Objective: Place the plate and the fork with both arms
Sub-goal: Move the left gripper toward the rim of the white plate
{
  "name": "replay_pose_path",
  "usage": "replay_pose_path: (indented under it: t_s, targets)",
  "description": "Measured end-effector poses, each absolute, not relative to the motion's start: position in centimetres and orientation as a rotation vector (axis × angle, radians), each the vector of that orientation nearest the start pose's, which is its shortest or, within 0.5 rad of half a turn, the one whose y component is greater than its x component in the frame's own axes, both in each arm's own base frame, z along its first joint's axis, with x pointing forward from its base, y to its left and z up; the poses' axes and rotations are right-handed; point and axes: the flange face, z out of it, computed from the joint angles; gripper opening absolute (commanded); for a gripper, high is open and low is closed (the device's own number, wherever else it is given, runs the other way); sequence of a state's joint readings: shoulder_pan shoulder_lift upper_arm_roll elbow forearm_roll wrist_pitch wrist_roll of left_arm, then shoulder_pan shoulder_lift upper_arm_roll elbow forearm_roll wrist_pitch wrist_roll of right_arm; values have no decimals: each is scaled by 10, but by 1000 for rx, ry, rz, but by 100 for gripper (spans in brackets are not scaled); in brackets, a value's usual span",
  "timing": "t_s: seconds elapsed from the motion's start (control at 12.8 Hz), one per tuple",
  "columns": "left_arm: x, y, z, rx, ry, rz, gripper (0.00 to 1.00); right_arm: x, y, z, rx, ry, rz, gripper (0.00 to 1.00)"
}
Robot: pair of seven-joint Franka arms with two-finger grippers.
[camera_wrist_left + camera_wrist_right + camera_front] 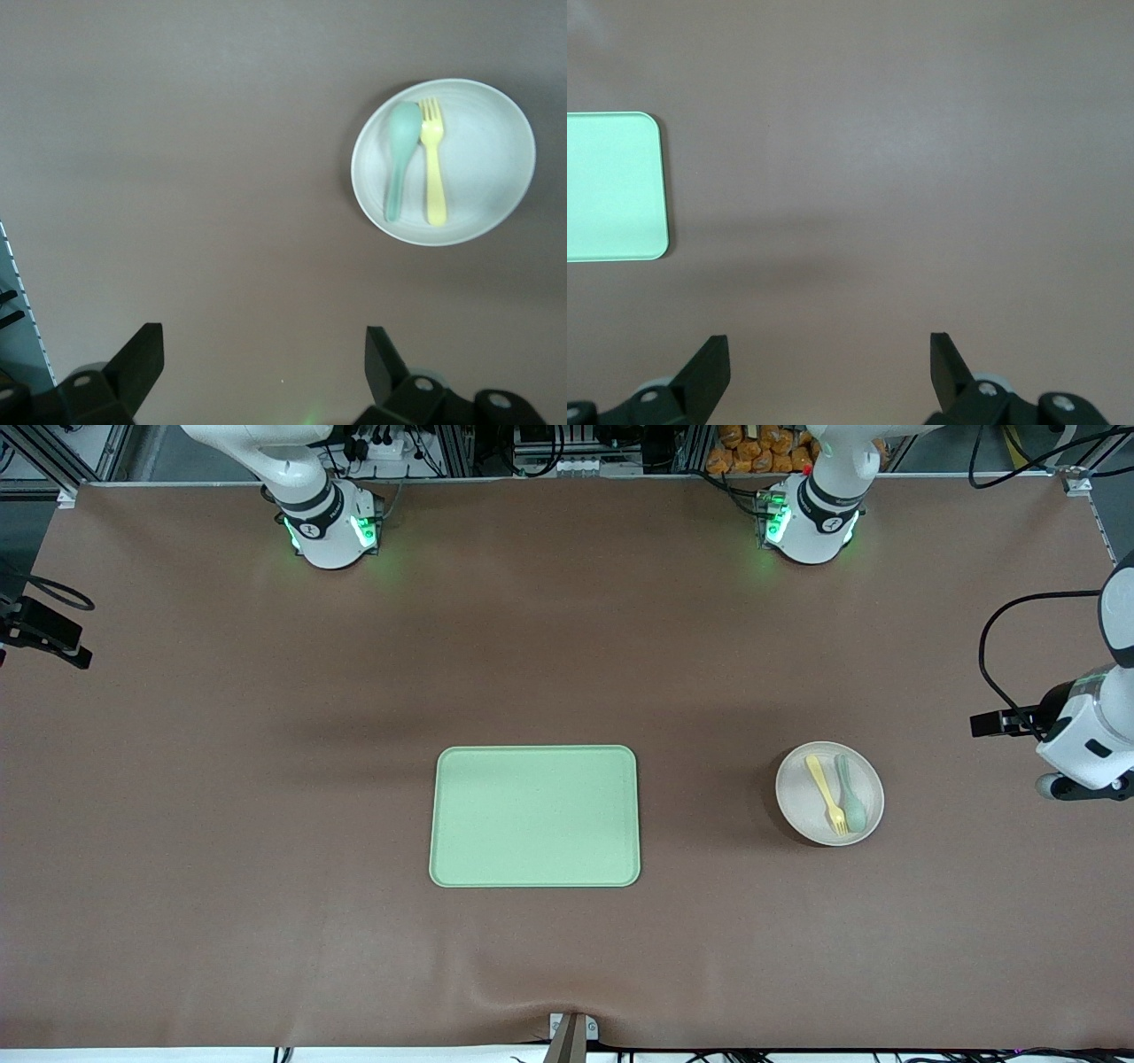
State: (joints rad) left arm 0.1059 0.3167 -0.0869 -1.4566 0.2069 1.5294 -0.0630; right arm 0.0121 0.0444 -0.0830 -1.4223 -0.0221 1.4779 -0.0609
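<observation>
Green tray [535,816] nearest, fork [826,794] on plate [802,810], hands cropped.

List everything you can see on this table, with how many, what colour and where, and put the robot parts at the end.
tray: one, light green, rectangular, on the middle of the table, nothing on it
plate: one, off-white, round, on the table beside the tray toward the left arm's end
fork: one, pale yellow, lying in the plate
spoon: one, grey-green, lying in the plate beside the fork
table: one, brown covering
left gripper: one, black, open, empty, over bare table at the left arm's end, near the plate
right gripper: one, black, open, empty, over bare table with a corner of the tray in its view
</observation>
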Motion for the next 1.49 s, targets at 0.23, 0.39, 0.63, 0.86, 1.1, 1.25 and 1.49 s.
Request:
replay_pose_path:
  t_s: [0.23,0.39,0.63,0.86,1.1,1.25,1.49]
  targets:
    - [645,100,435,-2948,-203,362,100,558,-41,661,-3168,19,-15,100]
    - [656,134,385,-2961,-254,366,100,558,-41,661,-3168,20,-14,100]
    - [661,137,354,-2969,-250,391,100,558,-41,661,-3168,20,-14,100]
    - [665,121,344,-2988,-220,409,100,558,-41,661,-3168,20,-13,100]
    - [665,103,336,-3101,-266,441,100,558,-41,661,-3168,20,-13,100]
    - [659,98,324,-3132,-287,487,100,558,-41,661,-3168,21,-13,100]
    - [651,82,292,-3148,-254,494,100,558,-43,660,-3168,24,-10,100]
